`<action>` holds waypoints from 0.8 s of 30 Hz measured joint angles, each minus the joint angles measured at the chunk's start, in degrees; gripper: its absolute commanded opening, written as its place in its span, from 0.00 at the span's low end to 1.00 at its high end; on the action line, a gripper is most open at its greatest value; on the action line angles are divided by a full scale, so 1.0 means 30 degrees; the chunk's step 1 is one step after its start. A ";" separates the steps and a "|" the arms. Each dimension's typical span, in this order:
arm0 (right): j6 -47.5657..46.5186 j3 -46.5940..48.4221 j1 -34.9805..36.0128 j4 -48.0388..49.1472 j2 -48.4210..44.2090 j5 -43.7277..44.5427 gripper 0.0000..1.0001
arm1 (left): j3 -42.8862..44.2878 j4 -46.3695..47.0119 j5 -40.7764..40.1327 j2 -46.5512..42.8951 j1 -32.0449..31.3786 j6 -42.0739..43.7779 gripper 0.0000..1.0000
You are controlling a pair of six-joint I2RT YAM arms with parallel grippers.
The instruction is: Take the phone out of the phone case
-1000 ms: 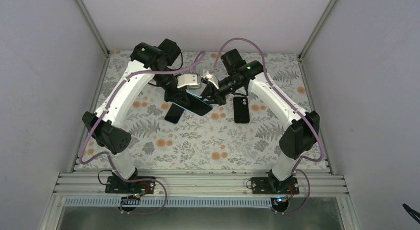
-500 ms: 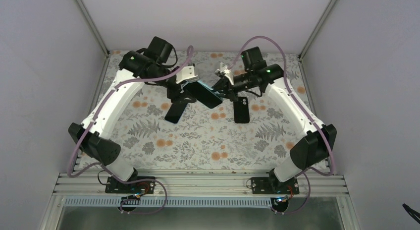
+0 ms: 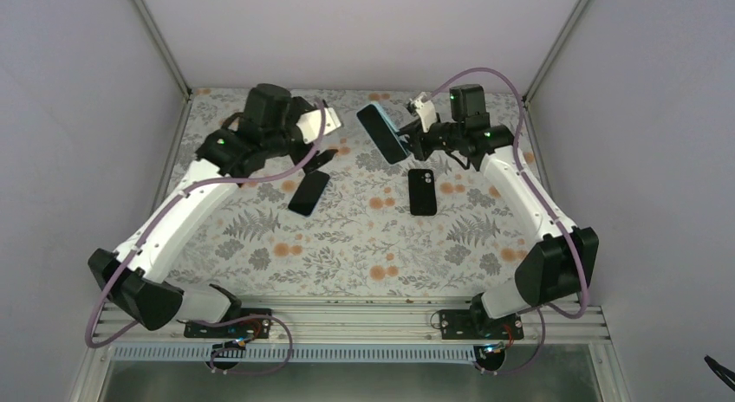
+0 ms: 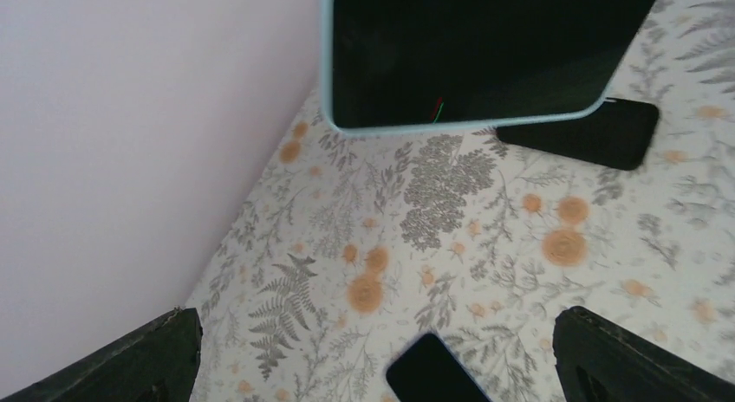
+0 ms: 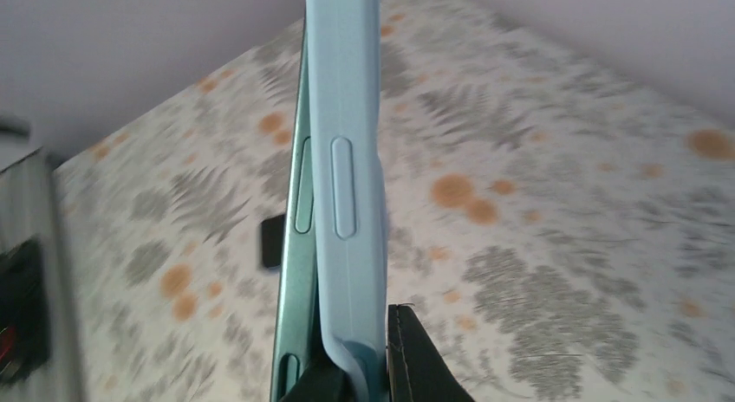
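Observation:
My right gripper [image 3: 408, 140] is shut on the lower end of the phone case [image 3: 382, 132], a light blue shell holding a dark-screened phone, and keeps it tilted in the air over the back of the table. In the right wrist view the case [image 5: 355, 159] is edge-on, and the phone's teal side [image 5: 293, 281] stands a little out of it near the jaws of the gripper [image 5: 364, 350]. My left gripper [image 3: 321, 156] is open and empty, apart to the left of the case. The left wrist view shows the held phone's screen [image 4: 485, 55] above that gripper [image 4: 377, 320].
Two flat black phone-shaped things lie on the floral cloth [image 3: 364, 246]: one [image 3: 309, 192] below the left gripper, one [image 3: 422, 191] below the held case. Both appear in the left wrist view [image 4: 433, 374] [image 4: 589, 135]. Grey walls [image 3: 87, 116] close the left, back and right.
The left gripper has opened, let go of the cased phone and risen toward the back. The right arm has carried the phone up and toward the back right.

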 measured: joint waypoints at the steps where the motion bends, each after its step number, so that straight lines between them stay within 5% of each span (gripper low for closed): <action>1: 0.0984 -0.0423 0.0095 0.1056 -0.0255 0.0933 0.03 | -0.0612 0.1056 -0.0699 0.0117 -0.0321 -0.0189 1.00; 11: 0.7220 0.0634 0.3351 0.6142 0.0386 0.9930 0.03 | -0.3475 0.8961 -0.3767 0.1384 -0.2790 -0.1588 1.00; 24: 0.8896 0.1545 0.4189 0.6615 0.1421 1.2743 0.03 | -0.3657 1.3384 -0.4561 0.3825 -0.3701 -0.2739 1.00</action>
